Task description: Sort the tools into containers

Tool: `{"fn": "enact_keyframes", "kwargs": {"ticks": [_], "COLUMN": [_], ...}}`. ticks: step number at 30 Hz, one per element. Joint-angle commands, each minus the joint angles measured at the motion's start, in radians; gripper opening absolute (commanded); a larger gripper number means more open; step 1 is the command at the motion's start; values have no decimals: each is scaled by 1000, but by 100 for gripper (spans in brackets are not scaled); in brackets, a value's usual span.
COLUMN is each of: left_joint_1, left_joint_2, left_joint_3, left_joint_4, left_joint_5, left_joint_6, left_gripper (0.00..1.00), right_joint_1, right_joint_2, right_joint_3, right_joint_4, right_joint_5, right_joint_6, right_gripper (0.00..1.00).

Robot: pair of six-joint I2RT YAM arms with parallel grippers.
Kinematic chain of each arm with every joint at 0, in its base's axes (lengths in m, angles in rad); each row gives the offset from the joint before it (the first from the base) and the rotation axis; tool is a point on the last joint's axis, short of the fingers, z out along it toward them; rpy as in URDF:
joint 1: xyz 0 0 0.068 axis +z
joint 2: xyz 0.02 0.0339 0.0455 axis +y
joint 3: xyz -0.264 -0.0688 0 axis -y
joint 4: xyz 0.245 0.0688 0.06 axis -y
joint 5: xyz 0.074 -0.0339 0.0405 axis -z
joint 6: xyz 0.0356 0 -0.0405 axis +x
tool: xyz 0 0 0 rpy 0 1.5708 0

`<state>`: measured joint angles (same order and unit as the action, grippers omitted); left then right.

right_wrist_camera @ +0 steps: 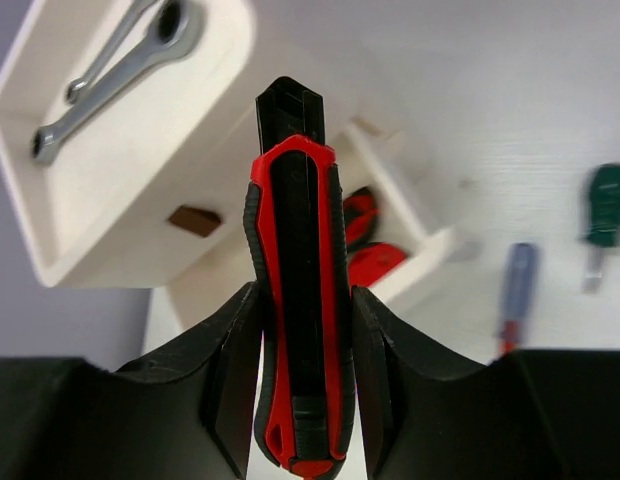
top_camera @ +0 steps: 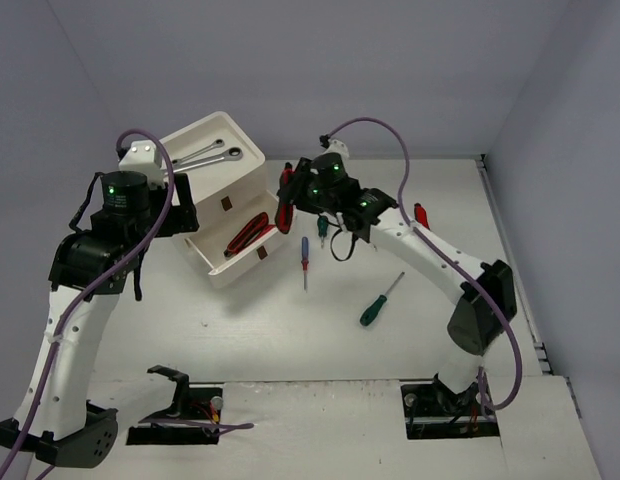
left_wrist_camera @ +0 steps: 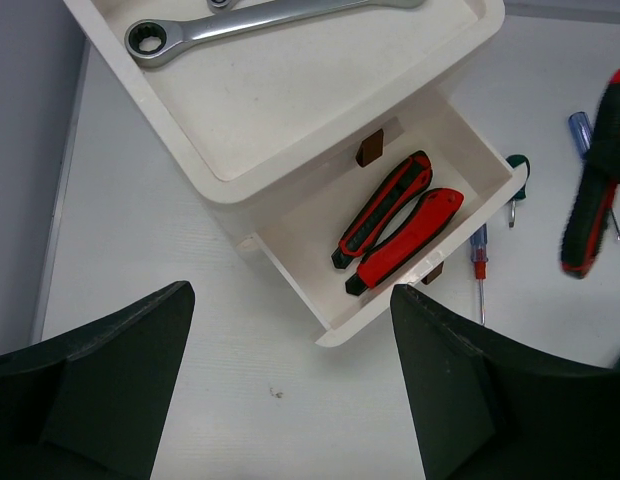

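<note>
Grips a red-and-black cutter tight in the right pincer, aloft just right of the white drawer box. Holds the left pincer wide open and empty over the pulled-out drawer, two more cutters inside. Shows screwdrivers lying on the worktop, right of the box.

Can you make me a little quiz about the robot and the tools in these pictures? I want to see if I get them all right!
1. True or false: the right end effector is shut on a red-and-black cutter.
2. What lies in the top tray of the white box? A hammers, B silver wrenches, C paintbrushes.
3. How many red cutters lie in the open drawer?

Key: 1 true; 2 B; 3 two.
</note>
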<state>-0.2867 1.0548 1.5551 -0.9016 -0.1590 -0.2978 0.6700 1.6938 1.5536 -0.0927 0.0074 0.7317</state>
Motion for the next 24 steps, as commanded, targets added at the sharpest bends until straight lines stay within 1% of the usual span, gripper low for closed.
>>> {"fn": "enact_keyframes", "kwargs": {"ticks": [1, 3, 5, 8, 9, 12, 13, 15, 19, 22, 24], "left_joint_1": [-5, -6, -6, -5, -5, -6, -6, -6, -5, -6, -6], "left_joint_2": [7, 3, -3, -8, -11, -17, -21, -27, -27, -27, -26], "left_joint_3": [49, 48, 46, 45, 45, 45, 45, 45, 45, 45, 45], "left_joint_4": [38, 37, 36, 36, 36, 35, 35, 35, 35, 35, 35], "left_joint_5": [5, -2, -4, 0, 2, 5, 5, 3, 4, 7, 10], "left_joint_6": [-6, -1, -3, -4, -5, -6, -6, -4, -2, 2, 6], "left_gripper": [77, 77, 77, 77, 77, 77, 77, 77, 77, 77, 77], "right_joint_1": [98, 146, 173, 203, 207, 209, 208, 201, 141, 73, -23], "right_joint_2": [120, 192, 263, 319, 334, 337, 318, 280, 157, 53, -15], "right_joint_3": [108, 174, 223, 294, 307, 301, 288, 266, 166, 67, -8], "right_joint_4": [120, 136, 137, 137, 137, 136, 136, 134, 121, 94, 38], "right_joint_5": [154, 166, 195, 211, 210, 214, 225, 240, 245, 269, 277], "right_joint_6": [262, 289, 298, 308, 307, 275, 254, 207, 23, -140, -225], "right_gripper": [10, 11, 17, 39, 45, 61, 64, 66, 68, 68, 69]}}
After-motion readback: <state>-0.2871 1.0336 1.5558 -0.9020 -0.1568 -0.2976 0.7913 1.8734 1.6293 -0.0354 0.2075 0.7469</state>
